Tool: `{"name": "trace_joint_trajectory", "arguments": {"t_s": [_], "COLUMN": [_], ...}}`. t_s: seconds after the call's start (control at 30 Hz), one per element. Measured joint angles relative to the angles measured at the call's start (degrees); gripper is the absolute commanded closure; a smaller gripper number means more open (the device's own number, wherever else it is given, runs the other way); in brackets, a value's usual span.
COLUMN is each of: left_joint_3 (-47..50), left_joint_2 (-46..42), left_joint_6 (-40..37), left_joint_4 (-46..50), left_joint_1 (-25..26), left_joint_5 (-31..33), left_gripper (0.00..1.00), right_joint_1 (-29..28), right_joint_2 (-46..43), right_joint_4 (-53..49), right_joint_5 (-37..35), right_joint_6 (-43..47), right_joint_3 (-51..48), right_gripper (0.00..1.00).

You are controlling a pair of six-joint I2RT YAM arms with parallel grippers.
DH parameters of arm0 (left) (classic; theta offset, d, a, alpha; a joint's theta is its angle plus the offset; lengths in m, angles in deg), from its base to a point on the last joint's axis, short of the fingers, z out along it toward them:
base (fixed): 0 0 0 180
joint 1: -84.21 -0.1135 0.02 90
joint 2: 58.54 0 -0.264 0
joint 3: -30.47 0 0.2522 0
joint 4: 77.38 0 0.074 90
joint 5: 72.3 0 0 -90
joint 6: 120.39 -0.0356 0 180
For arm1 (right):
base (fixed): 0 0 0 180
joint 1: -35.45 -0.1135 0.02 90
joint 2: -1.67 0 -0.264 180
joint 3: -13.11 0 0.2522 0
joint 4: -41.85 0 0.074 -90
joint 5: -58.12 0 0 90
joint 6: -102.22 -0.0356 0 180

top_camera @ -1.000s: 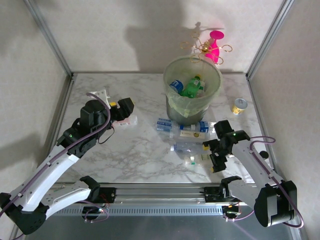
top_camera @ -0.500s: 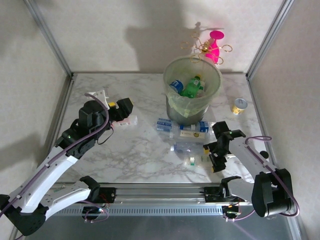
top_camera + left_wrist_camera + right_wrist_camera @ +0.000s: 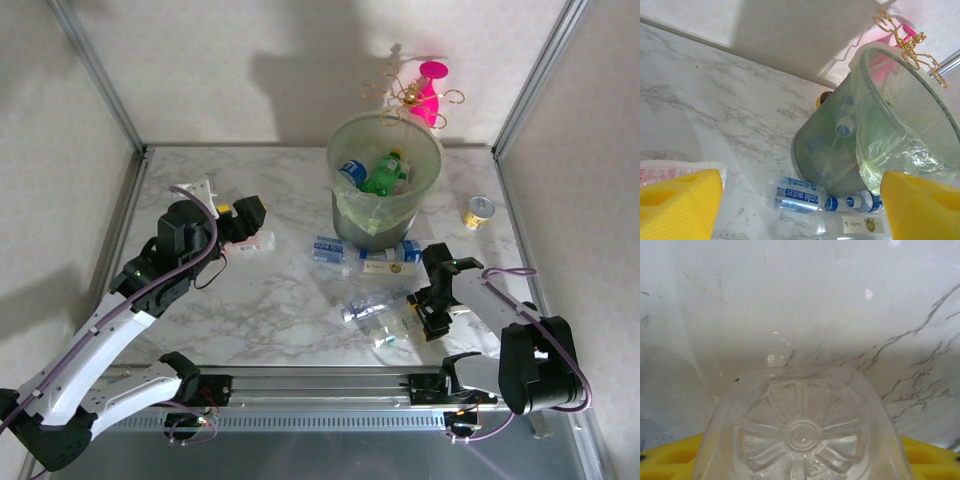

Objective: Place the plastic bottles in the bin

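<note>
The marble bench (image 3: 280, 290) is boxed in by pale walls at the back and both sides, with a metal rail along its near edge. The widest bare stretch lies at middle left of the top view, between the left arm and the loose bottles, and a narrower strip runs on the right between the bin (image 3: 350, 222) and a silver-topped can (image 3: 479, 211). The bin stands upright at upper centre, mouth up, a green bottle (image 3: 380, 178) and others inside, and a pink-and-gold ornament (image 3: 425, 95) just behind its rim. At its foot a blue-labelled bottle (image 3: 328, 249) and a white-labelled bottle (image 3: 385, 263) lie end to end, long axes left to right. Below them the clear bottle (image 3: 368, 305) lies tilted, its long axis rising from lower left to upper right, base toward the right pincer (image 3: 800, 462). In the right wrist view we face that ribbed base with a yellow pad at each side, and we cannot tell whether the pads press it. A small bottle (image 3: 392, 333) lies just beside it. The left pincer (image 3: 800, 202) stands wide apart, holding nothing, with a red-printed bottle (image 3: 675, 172) by the pad at lower left of the left wrist view.
</note>
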Motion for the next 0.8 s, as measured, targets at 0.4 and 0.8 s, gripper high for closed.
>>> {"name": "trace_joint_trajectory", "arguments": {"t_s": [0.4,0.8], "left_joint_3": [-3.41,-7.89], "left_joint_2": [3.72,9.2], "left_joint_6": [-0.39,-1.57], "left_joint_4": [-0.31,-3.82], "left_joint_1": [0.0,0.0], "left_joint_5": [-0.07,-2.97], "left_gripper": [0.18,0.19], "right_joint_1": [0.09,0.28], "right_joint_2": [-4.52,-7.91], "right_joint_4": [-6.51,-5.81], "right_joint_5": [-4.24,-2.71], "right_joint_6": [3.19,18.86], "right_joint_3": [7.67,24.63], "right_gripper": [0.48,0.62]}}
